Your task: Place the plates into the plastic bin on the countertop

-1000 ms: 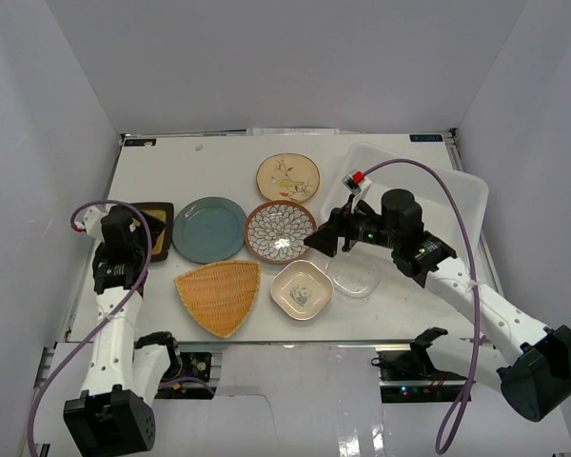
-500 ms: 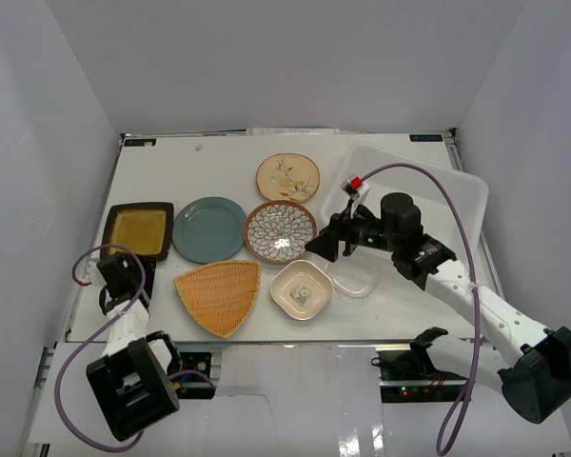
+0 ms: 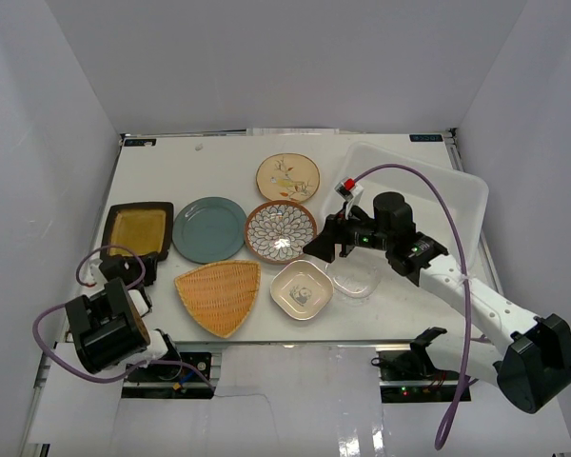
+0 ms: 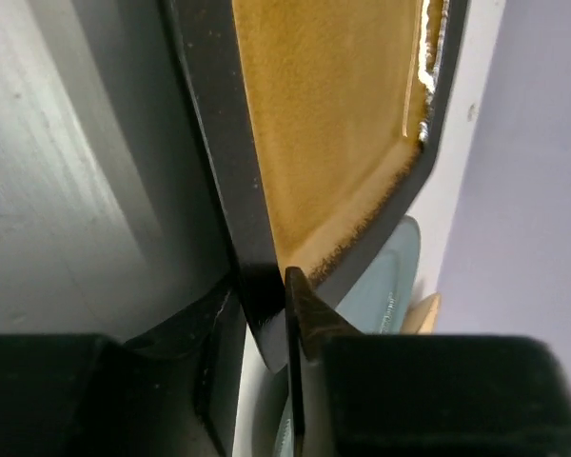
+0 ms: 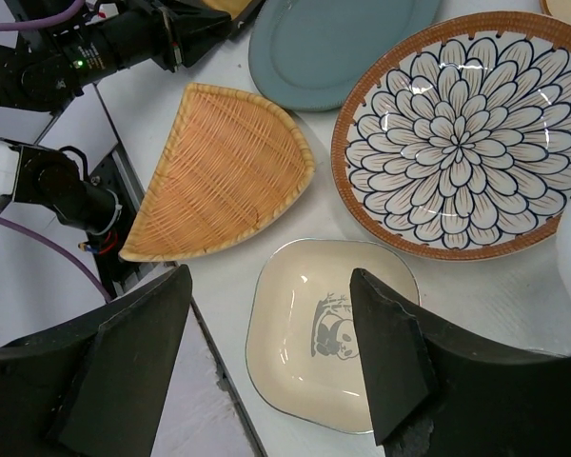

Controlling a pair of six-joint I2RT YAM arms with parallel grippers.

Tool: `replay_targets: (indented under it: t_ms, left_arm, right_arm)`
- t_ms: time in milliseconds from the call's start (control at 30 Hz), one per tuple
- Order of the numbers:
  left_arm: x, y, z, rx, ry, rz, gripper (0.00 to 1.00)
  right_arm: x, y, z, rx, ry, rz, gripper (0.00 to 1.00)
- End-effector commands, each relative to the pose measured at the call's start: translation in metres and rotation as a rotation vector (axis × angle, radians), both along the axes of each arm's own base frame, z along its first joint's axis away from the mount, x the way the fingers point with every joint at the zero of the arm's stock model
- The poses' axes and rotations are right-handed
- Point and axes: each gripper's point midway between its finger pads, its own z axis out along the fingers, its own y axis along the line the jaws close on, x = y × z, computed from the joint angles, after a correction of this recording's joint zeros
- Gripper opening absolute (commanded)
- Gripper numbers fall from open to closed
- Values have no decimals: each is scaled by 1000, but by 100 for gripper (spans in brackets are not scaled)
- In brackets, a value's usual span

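Note:
The black-rimmed yellow square plate (image 3: pixel 138 230) lies at the far left of the countertop (image 3: pixel 219 157). My left gripper (image 3: pixel 126 269) is low at its near edge, and in the left wrist view the left gripper (image 4: pixel 260 281) is shut on the plate's black rim (image 4: pixel 209 143). My right gripper (image 3: pixel 324 243) hangs open over the small white square plate (image 3: pixel 302 288); in the right wrist view the right gripper (image 5: pixel 266 352) has that panda-marked plate (image 5: pixel 305 333) below its gap. The teal (image 3: pixel 209 228), bird (image 3: pixel 287 177), petal (image 3: pixel 281 230), orange woven (image 3: pixel 219 295) and clear glass (image 3: pixel 353 278) plates lie around. The plastic bin (image 3: pixel 438 190) stands at the right.
White walls close in the countertop on the left, back and right. The right arm's purple cable (image 3: pixel 438 190) arches over the bin. The left arm's body (image 3: pixel 105 328) is folded at the near left corner, off the table's edge.
The left arm has pulled back and folded low at the near left corner, and its jaws have closed on the yellow plate's rim. The right gripper has sunk slightly.

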Motion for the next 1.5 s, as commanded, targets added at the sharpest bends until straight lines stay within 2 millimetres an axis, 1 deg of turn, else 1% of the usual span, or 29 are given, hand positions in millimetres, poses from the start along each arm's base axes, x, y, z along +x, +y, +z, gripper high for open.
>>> replay_targets:
  t_ms: [0,33,100,133,233,333,367,467,500,567,600,700,733,800,867,933,967,1000,1033,1067,1100,1133,1167,1200,1233,1300,1333,1433,1467]
  left_arm:
    - [-4,3,-10,-7,1,32,29]
    - [-4,4,-13,-9,9,38,19]
    - [-3,7,-13,-6,10,47,9]
    - [-1,8,-11,-6,5,42,0]
    - [6,10,2,9,-33,32,0]
    - [20,12,42,45,-147,10,0]
    - [28,14,70,65,-215,0,0]
    - [38,18,115,119,-306,-12,0]
    - [44,22,150,164,-379,-13,0]
    - [46,24,183,206,-449,-12,0]
    - [49,26,203,229,-487,-12,0]
    - [56,19,228,230,-548,-66,0]
    - [57,10,232,206,-569,-106,0]
    - [60,4,239,201,-597,-148,0]
    - [64,-12,243,179,-610,-249,0]
    - [67,-32,246,166,-625,-349,0]
    - [68,-56,250,161,-630,-436,0]
    - [69,-71,252,161,-638,-488,0]
    - [69,-95,253,146,-646,-569,0]
    - [65,-111,258,132,-662,-632,0]
    - [63,-122,260,120,-674,-672,0]
    - [59,-137,263,103,-688,-725,0]
    - [56,-144,267,94,-704,-756,0]
    - [51,-153,270,61,-712,-795,0]
    - [47,-164,272,42,-723,-831,0]
    - [41,-178,281,-2,-755,-878,0]
    - [35,-190,283,-25,-767,-917,0]
    - [23,-211,292,-62,-814,-987,0]
    - [21,-215,293,-72,-821,-1000,0]
  right_arm:
    - [3,7,17,40,-44,21,73]
    - [3,7,18,39,-46,19,73]
    - [3,7,18,39,-45,15,73]
    - [4,8,18,39,-39,13,73]
    - [4,11,19,37,-31,26,73]
    - [4,17,22,32,-24,46,72]
    - [5,18,21,28,-21,50,72]
    - [10,22,21,18,-18,47,75]
    - [13,24,17,12,-9,47,75]
    - [16,28,20,15,-6,57,76]
    - [18,31,17,10,8,62,77]
    - [25,36,23,16,3,57,80]
    - [28,37,27,20,-5,51,81]
    - [35,41,36,34,-12,40,84]
    - [40,44,46,52,-26,31,90]
    - [53,49,58,65,-40,-5,98]
    - [59,50,61,66,-40,-19,98]
    - [67,53,60,62,-33,-38,97]
    - [73,57,73,82,-41,-50,93]
    - [80,58,75,87,-37,-65,92]
    - [90,62,68,80,-11,-81,91]
    - [95,65,80,106,-4,-91,90]
    - [104,65,82,112,4,-106,90]
    - [113,67,74,103,27,-123,90]
    - [121,66,78,112,31,-143,90]
    - [141,58,68,106,75,-213,90]
    - [146,54,64,104,89,-236,90]
    - [165,31,50,103,136,-314,90]
    - [164,26,43,97,154,-327,90]
